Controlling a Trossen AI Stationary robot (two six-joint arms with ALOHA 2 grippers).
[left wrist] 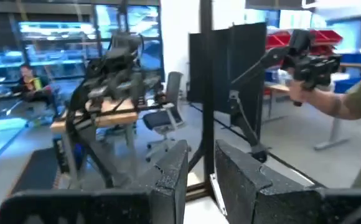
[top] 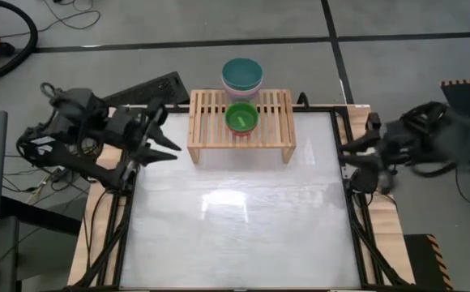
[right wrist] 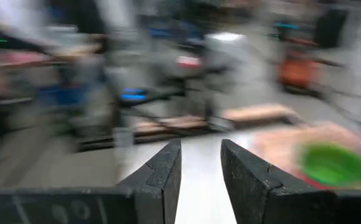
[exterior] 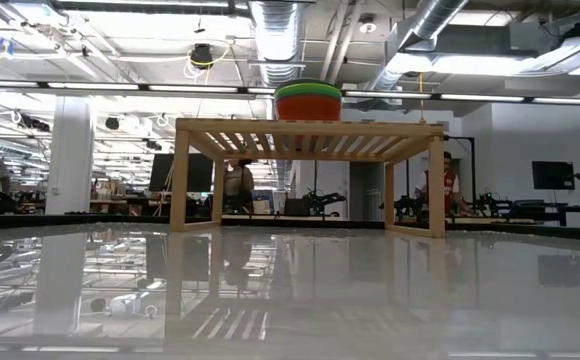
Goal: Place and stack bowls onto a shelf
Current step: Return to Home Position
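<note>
The light-wood shelf [top: 277, 122] stands at the table's far middle. On its slats sits a stack of smaller bowls with the lime green bowl [top: 241, 118] on top. In the low view the lime green bowl [exterior: 308, 90] sits over a red one [exterior: 308, 108]. A stack of larger bowls with the dark teal bowl [top: 242, 71] on top stands at the shelf's far edge; what it rests on is hidden. My left gripper [top: 170, 134] is at the table's far left edge, slightly open and empty. My right gripper [top: 347, 154] is at the right edge, slightly open and empty.
The white tabletop [top: 235, 219] lies bare in front of the shelf. A dark keyboard [top: 150, 89] lies beyond the far left corner. A person [left wrist: 348, 99] holding a dark device shows in the left wrist view, beyond the table.
</note>
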